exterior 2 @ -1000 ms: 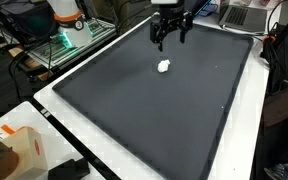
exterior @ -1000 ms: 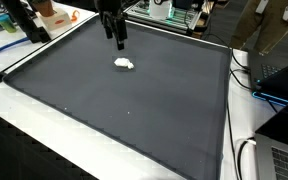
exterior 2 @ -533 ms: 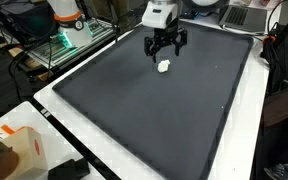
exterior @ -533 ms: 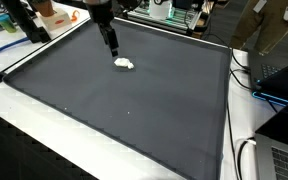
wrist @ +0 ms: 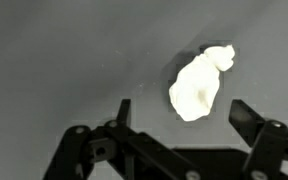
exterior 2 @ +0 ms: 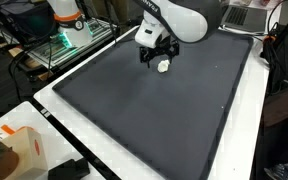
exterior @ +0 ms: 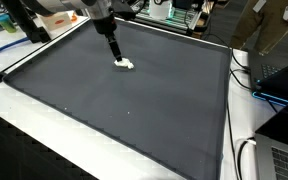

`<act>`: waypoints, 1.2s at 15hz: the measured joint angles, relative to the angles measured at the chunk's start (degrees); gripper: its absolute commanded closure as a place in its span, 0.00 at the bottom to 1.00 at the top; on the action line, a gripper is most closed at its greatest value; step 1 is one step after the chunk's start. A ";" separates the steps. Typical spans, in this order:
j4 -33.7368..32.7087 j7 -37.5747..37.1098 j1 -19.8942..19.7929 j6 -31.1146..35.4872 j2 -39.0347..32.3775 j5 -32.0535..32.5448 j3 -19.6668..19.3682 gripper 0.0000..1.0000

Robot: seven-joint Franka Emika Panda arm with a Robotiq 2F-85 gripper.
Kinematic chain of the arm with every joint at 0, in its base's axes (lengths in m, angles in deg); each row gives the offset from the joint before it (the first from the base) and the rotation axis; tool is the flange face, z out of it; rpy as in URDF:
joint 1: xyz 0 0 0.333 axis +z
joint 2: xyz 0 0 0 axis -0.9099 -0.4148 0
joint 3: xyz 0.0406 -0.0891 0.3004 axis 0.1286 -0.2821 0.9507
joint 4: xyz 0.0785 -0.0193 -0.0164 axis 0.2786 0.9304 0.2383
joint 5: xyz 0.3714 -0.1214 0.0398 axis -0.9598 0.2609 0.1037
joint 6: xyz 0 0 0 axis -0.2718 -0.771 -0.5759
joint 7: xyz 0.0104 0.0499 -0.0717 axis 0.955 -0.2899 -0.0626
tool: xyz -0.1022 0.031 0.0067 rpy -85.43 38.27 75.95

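A small white crumpled lump lies on the dark mat near its far edge, also seen as a lump in both exterior views. My gripper hangs just above the mat right beside it, fingers pointing down. In the wrist view the lump sits just ahead of the gap between the fingers, a little toward the right one. The gripper is open with its black fingers spread wide, and nothing is held.
The mat covers most of a white table. A pale beige box stands at a near corner and a green-lit device beyond the mat's edge. Cables and a laptop lie along one side.
The arm has swung down and sideways toward the white lump, bringing the open gripper from above the mat's far edge to right beside it. The lump has not moved.
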 measured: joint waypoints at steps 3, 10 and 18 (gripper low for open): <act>0.73 -1.54 -0.91 0.00 -0.71 0.00 1.26 0.00; 1.28 -3.01 -2.12 0.02 -0.59 0.00 4.79 0.00; 1.28 -3.71 -2.43 0.02 -0.34 0.00 5.91 0.00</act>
